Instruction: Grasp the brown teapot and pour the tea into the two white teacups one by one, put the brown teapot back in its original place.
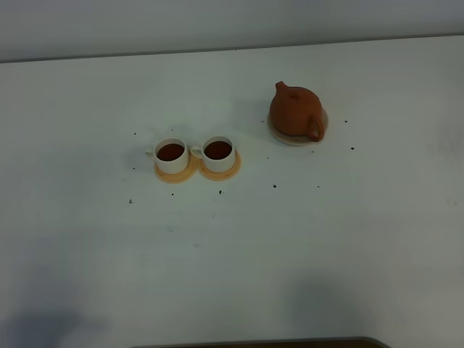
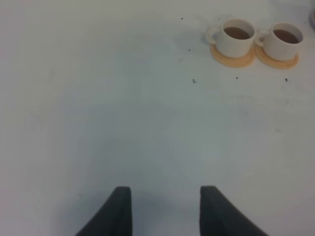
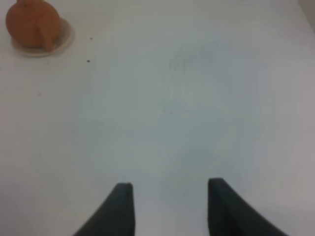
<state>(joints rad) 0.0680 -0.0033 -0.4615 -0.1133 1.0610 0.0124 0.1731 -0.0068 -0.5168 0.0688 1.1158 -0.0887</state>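
- The brown teapot [image 1: 296,111] sat on its cream saucer [image 1: 278,135].
- Both white teacups [image 1: 172,155] [image 1: 218,153] held tea on orange coasters [image 1: 176,175].
- The left gripper [image 2: 165,209] and right gripper [image 3: 170,206] hovered, jaws wide, empty.

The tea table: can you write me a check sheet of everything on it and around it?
Surface: white table, dotted with small dark specks.
Job's things: round reddish-brown clay teapot upright on pale cream saucer; two white teacups holding dark tea, each on an orange-tan coaster.
Clutter: nothing seen.
Grippers: left gripper open, empty; right gripper open, empty.
Cables: nothing seen.
Surroundings: pale wall behind.
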